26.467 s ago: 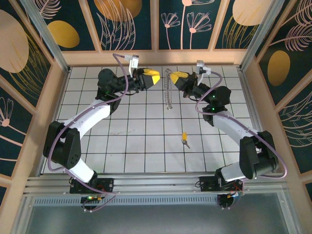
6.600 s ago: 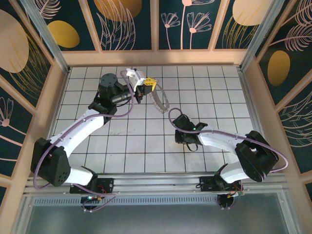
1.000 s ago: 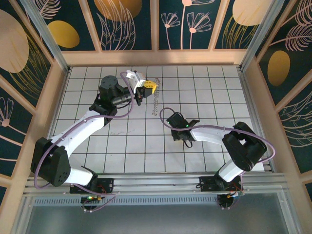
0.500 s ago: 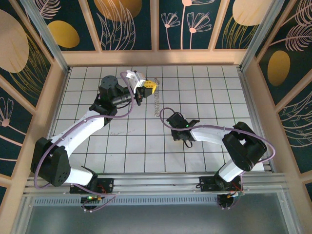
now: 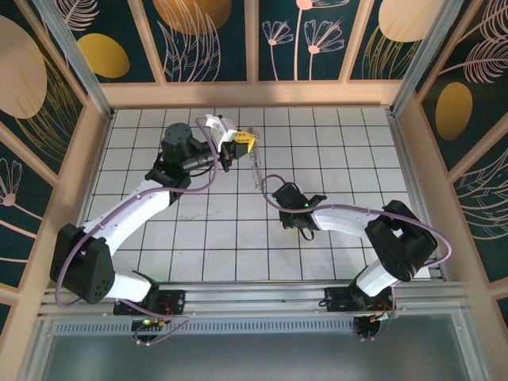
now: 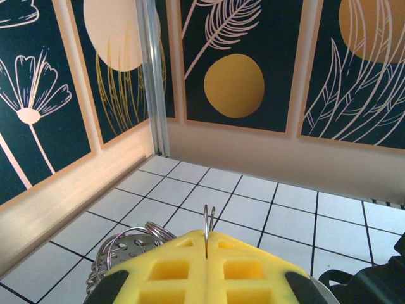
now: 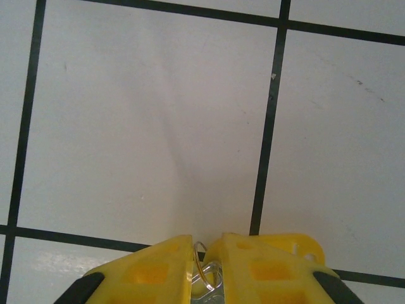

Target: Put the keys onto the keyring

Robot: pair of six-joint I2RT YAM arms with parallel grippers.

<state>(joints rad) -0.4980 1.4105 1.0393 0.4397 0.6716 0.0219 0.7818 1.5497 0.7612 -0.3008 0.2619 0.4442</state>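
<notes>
Mid-table, the right gripper (image 7: 205,244) is part open around the key (image 7: 211,282). Silver metal and a thin wire loop show, but its yellow head blends with the pads (image 7: 272,271). Nearer the far edge of the table (image 5: 357,151), the left gripper (image 5: 244,141) clamps the beaded keyring (image 5: 255,165), which dangles straighter than seconds ago.

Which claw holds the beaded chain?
The left claw, raised off the tiles, pinches the beaded chain, which dangles below it. The right claw is low over them, part open around a small silvery piece.
</notes>
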